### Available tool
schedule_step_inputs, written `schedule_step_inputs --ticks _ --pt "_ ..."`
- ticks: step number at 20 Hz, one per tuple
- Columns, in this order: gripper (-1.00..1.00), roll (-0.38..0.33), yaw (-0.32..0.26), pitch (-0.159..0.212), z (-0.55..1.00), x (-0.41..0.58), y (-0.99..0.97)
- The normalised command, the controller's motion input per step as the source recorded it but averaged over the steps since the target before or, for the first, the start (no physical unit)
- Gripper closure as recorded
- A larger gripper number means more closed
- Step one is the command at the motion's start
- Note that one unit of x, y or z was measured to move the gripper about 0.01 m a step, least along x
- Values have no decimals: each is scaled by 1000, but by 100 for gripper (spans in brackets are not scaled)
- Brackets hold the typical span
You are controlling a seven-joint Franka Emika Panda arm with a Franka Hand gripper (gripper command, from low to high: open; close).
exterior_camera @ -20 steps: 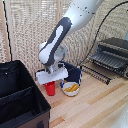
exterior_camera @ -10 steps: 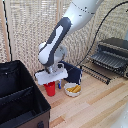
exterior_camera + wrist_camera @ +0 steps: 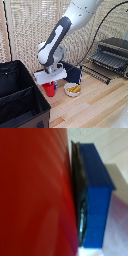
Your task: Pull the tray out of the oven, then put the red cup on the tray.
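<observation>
the tray [image 3: 102, 61] is out of the oven [image 3: 116, 49]. the claw [image 3: 49, 84] is closed on the red cup [image 3: 49, 90], not on the tray yet.

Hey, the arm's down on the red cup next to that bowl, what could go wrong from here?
The white bowl of yellow pieces sits right beside the red cup, so lifting could bump it. In the wrist view the cup fills the left half of the frame, hiding part of the gripper, so the grasp is unconfirmed and it might slip on the way to the tray.

one red cup [image 3: 49, 89], one white bowl [image 3: 73, 89], one oven [image 3: 114, 55], one tray [image 3: 100, 65], one black box [image 3: 20, 100], one blue panel [image 3: 75, 73]
</observation>
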Motion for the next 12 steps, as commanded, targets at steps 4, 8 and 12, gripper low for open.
schedule_step_inputs --ticks 4,8,12 --pt "100 41 -89 -128 642 69 26" --pt "100 53 -137 -49 858 111 0" --pt "100 42 -156 0 919 189 -2"
